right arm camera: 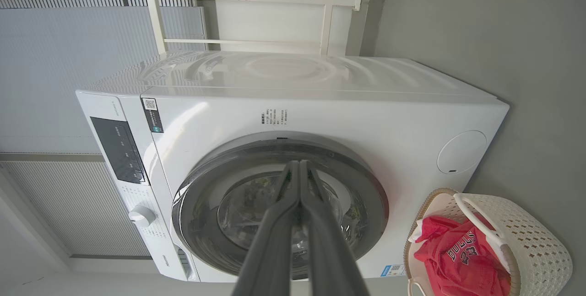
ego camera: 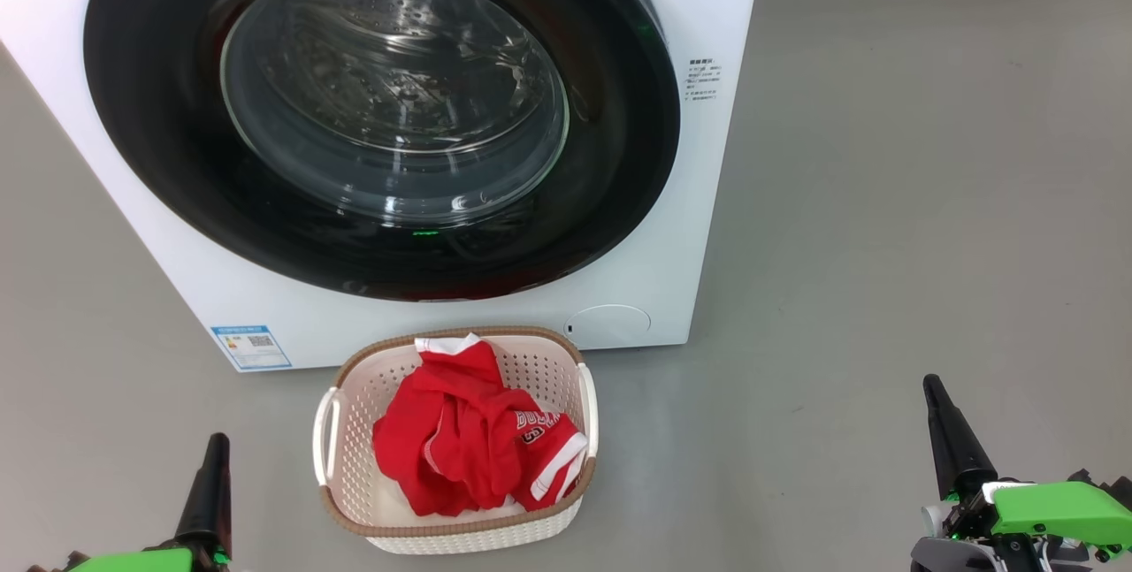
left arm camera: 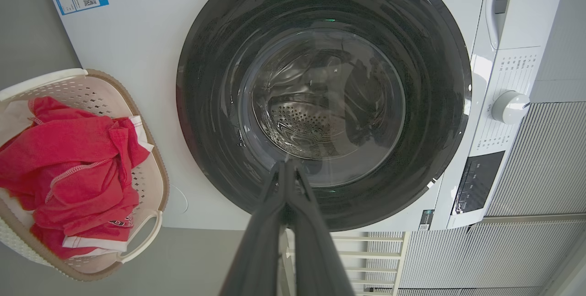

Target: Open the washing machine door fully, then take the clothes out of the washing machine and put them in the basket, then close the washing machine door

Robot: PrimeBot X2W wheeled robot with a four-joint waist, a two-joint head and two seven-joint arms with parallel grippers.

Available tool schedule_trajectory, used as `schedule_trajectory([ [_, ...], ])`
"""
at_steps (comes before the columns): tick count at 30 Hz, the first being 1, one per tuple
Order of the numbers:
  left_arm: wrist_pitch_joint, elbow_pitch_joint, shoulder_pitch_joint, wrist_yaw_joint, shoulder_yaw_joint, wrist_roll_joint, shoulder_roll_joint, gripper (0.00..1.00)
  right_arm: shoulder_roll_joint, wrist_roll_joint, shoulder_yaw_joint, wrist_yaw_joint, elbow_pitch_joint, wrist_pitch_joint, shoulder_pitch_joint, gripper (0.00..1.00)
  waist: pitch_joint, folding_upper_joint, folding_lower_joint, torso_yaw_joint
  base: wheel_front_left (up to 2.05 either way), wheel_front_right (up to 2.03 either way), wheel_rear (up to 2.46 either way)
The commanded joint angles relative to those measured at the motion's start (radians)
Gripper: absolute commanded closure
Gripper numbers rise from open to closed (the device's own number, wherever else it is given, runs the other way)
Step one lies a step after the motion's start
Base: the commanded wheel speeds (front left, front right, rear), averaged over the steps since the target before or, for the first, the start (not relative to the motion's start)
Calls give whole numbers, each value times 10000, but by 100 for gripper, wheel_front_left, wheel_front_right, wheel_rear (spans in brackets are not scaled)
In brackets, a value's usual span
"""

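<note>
The washing machine (ego camera: 707, 227) (left arm camera: 137, 81) (right arm camera: 348, 108) stands white on the grey floor, and its door (ego camera: 380, 112) (left arm camera: 320, 99) (right arm camera: 279, 209), black-rimmed with a glass bowl window, lies flush against the front. Steel drum shows through the glass. The clothes (ego camera: 469, 439) (left arm camera: 68, 168) (right arm camera: 458, 259), a crumpled red garment with white trim, lie in the basket (ego camera: 531, 360) (left arm camera: 151, 181) (right arm camera: 531, 241) on the floor before the machine. My left gripper (ego camera: 216, 441) (left arm camera: 286, 163) is shut and empty, low at the basket's left. My right gripper (ego camera: 930, 382) (right arm camera: 299, 164) is shut and empty, far right of the basket.
A blue label sticker (ego camera: 251, 347) sits at the machine's lower left corner, a round filter cover (ego camera: 608, 324) at its lower right. Control panel and knob (left arm camera: 510, 106) are on the front. A white rail frame (right arm camera: 256, 17) and ribbed wall stand behind. Bare floor spreads to the right.
</note>
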Motion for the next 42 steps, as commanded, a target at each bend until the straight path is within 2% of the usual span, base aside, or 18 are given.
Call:
schedule_trajectory([
  [1,41,-200,-377,-106,340,-21,152,100,-28,107,227,-9,-307,78,-119,100,0,0,0,1,0,0,0],
  [42,45,-201,-378,-106,346,-17,148,100,-28,109,228,-9,-307,77,-119,100,0,0,-1,1,0,0,0],
])
